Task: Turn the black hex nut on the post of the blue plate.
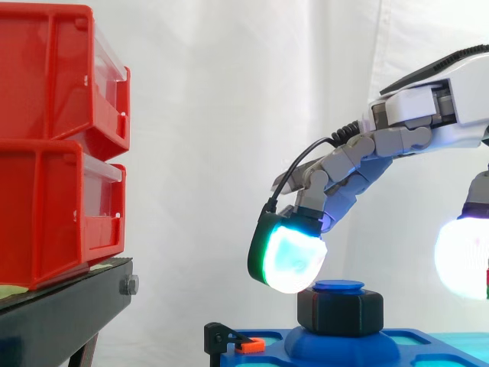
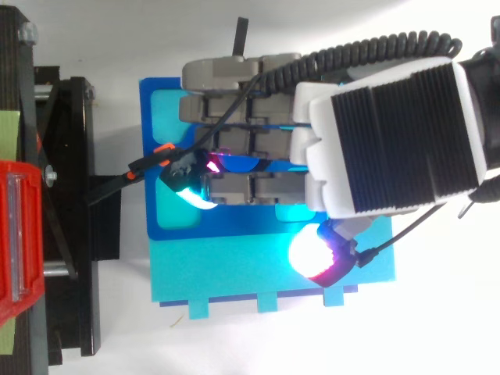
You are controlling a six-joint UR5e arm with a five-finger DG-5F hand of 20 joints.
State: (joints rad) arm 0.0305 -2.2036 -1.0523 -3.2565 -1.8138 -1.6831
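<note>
Nut (image 1: pixel 340 312) is seen on the post (image 1: pixel 338 286) of the plate (image 1: pixel 283 353), just below the hand (image 1: pixel 367 153), between finger pad (image 1: pixel 289 258) and thumb pad (image 1: pixel 462 256), which are spread apart and clasp nothing.

The grey segmented hand (image 1: pixel 367 157) is wearing a white, black-ribbed shell (image 2: pixel 391 133) — its thick pads (image 1: pixel 294 260) are glowing white and green.

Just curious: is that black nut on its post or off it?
On. The black hex nut sits around the post, whose blue top shows above it, over the blue plate.
</note>
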